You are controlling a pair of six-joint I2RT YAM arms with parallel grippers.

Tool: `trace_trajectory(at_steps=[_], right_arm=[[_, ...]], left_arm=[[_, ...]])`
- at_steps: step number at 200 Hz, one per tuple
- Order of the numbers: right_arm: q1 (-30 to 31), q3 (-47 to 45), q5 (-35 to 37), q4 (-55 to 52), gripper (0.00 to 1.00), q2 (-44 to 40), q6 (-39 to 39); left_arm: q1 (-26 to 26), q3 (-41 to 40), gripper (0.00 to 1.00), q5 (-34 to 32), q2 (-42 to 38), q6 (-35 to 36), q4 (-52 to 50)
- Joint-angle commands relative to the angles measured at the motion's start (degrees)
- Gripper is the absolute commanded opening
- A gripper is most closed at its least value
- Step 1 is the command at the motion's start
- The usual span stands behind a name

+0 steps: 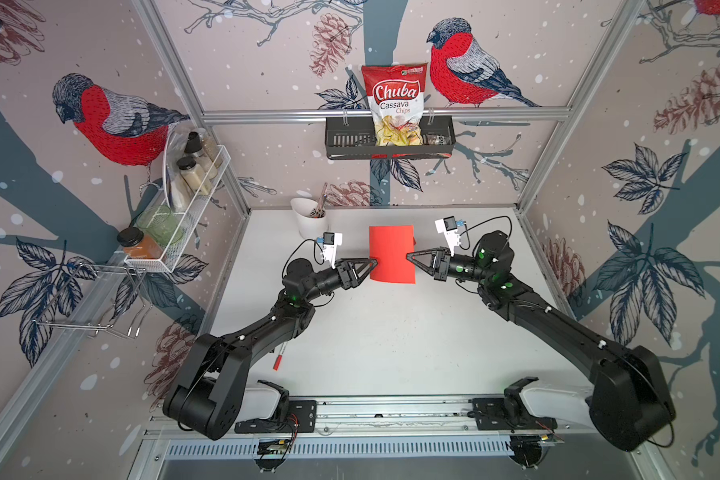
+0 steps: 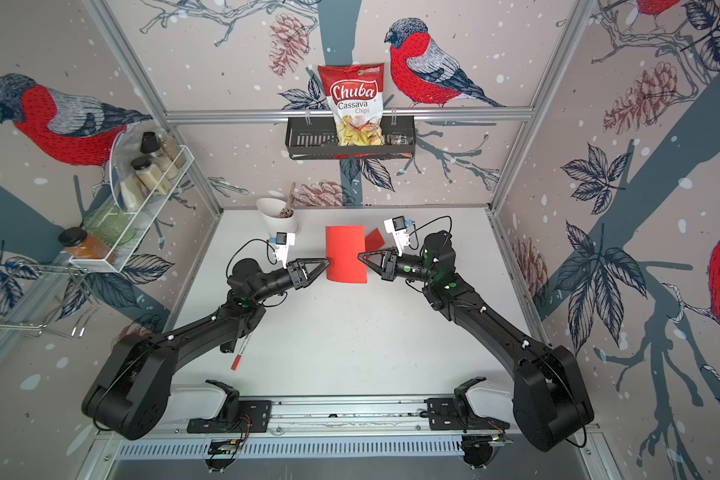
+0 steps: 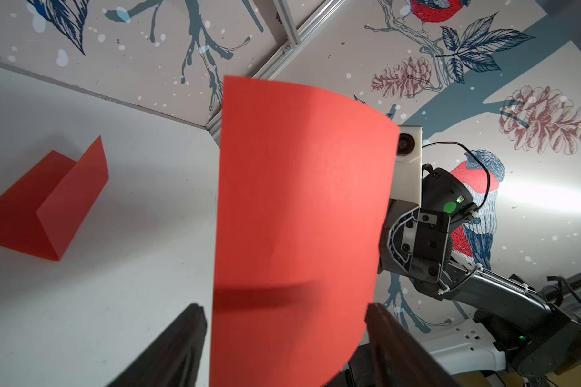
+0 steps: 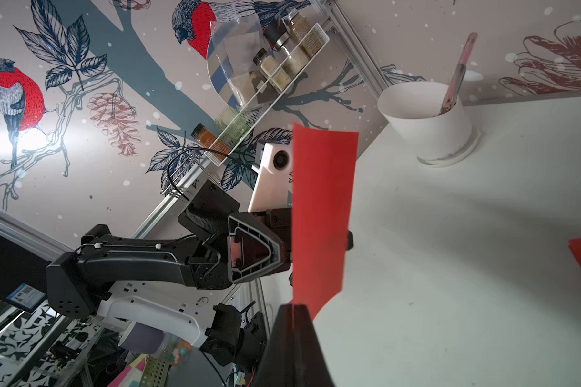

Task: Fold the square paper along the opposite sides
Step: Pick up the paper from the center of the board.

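Regrasp of the red paper (image 1: 391,253), held clear of the desk (image 1: 391,353) between my two end effectors.
My right end effector (image 1: 409,256) is clamped tight on the side of the sheet nearest it. My left end effector (image 1: 373,262) stands wide, its fingers (image 3: 182,345) straddling the opposite side without pinching, so I judge the right alone carries the paper. Next I need to close the left on its side and bring the two opposite sides together evenly, or lay the sheet down first, without crumpling its bowed middle. I cannot tell whether this sheet is single or already doubled; my right wrist sees it at a steep slant. A second red sheet (image 3: 44,201), creased, lies on the desk beyond my right end effector, cut off in the right wrist view.
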Motion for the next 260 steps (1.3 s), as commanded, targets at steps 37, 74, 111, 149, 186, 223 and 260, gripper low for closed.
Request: trace_trajectory(at_steps=[37, 74, 111, 149, 186, 223, 260], right_arm=[[-0.4, 3.4, -0.9, -9.0, 0.0, -2.2, -5.2], [-0.3, 3.7, -1.5, -9.2, 0.0, -2.7, -5.1], [1.4, 4.5, -1.7, -8.4, 0.0, -3.5, -4.4], [3.7, 5.5, -2.1, -8.2, 0.0, -2.2, -4.5], [2.5, 5.0, -1.7, -9.8, 0.0, -1.0, -5.3], [1.2, 5.0, -0.3, -13.1, 0.0, -0.6, -7.2], [0.8, 5.9, -0.1, -16.2, 0.0, 0.1, -9.1]], left_arm=[[0.3, -1.3, 0.82, 3.7, -0.7, -3.2, 8.0], [0.3, -1.1, 0.84, 4.0, -0.2, -3.2, 8.2], [0.5, -1.0, 0.84, 3.9, 2.6, -4.4, 10.6], [0.4, -1.4, 0.84, 5.1, 4.9, -9.2, 17.8], [1.3, -3.3, 0.83, 5.9, 3.2, -12.3, 22.5], [2.5, -5.6, 0.63, 5.2, -0.9, -10.6, 19.4], [2.6, -5.9, 0.49, 4.8, -1.9, -9.4, 17.4]])
